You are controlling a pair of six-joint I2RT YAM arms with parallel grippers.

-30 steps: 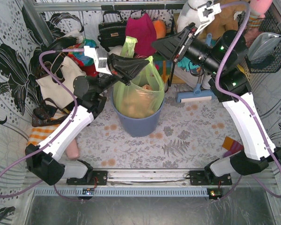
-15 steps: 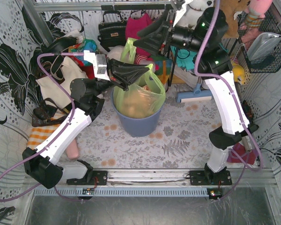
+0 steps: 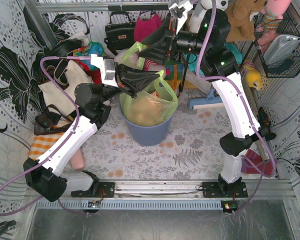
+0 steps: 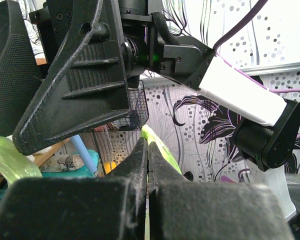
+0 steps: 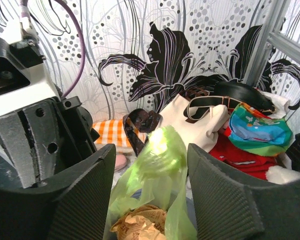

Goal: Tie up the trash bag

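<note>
The light-green trash bag (image 3: 149,102) sits in a blue-grey bin (image 3: 147,134) mid-table, with crumpled tan paper (image 5: 140,227) showing inside it. My left gripper (image 3: 157,76) is shut on one bag ear. In the left wrist view a thin green strip (image 4: 161,146) runs out from between the closed jaws of the left gripper (image 4: 148,150). The other ear (image 3: 134,51) stands upright at the back. My right gripper (image 3: 149,49) is open beside it. In the right wrist view that ear (image 5: 162,155) rises between the spread fingers of the right gripper (image 5: 151,167), untouched.
Behind the bin lie a black handbag (image 3: 119,31), a magenta bag (image 3: 149,27) and plush toys (image 3: 242,17). A white tote (image 3: 60,92) and an orange checked cloth (image 3: 40,145) lie left. A blue squeegee (image 3: 207,103) lies right, and a wire basket (image 3: 285,47) hangs far right.
My right arm has swung left and forward, bringing its gripper to the bag's upright ear with the jaws spread wider. The left gripper has kept its hold, nearly still.
</note>
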